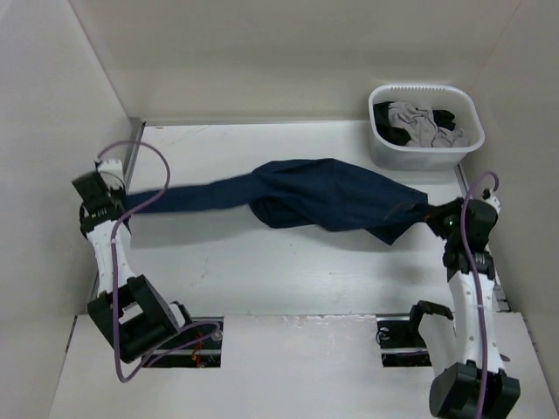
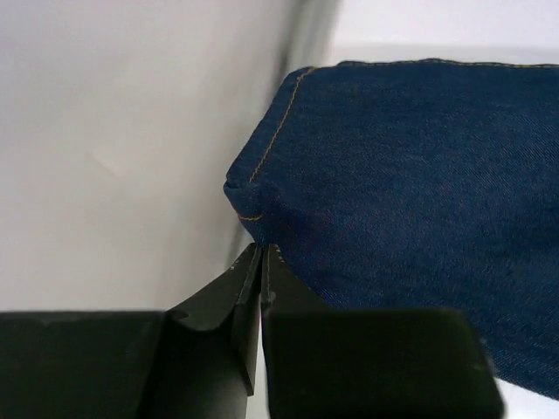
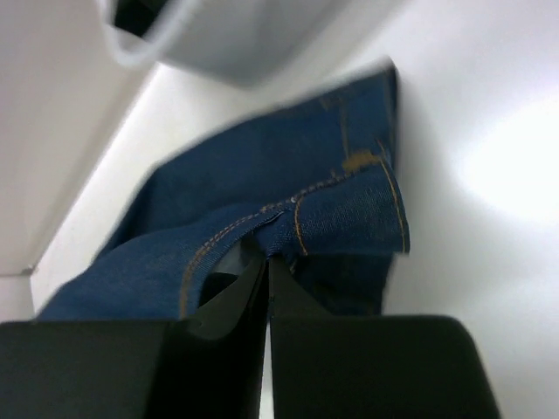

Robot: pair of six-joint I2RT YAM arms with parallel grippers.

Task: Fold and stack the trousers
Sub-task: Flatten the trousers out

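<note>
The dark navy jeans [image 1: 323,199] hang stretched across the table between my two grippers, with the bulk sagging in the middle. My left gripper [image 1: 122,202] is shut on the hem end of a leg [image 2: 262,205] at the far left, close to the side wall. My right gripper [image 1: 434,216] is shut on the waistband [image 3: 306,223] at the right, where orange stitching and a small tan patch [image 3: 360,161] show.
A white tub [image 1: 425,127] holding grey and black clothes [image 1: 417,122] stands at the back right, just behind the right gripper. White walls close in the table on the left [image 1: 52,131] and the back. A metal rail [image 1: 133,157] runs along the left edge.
</note>
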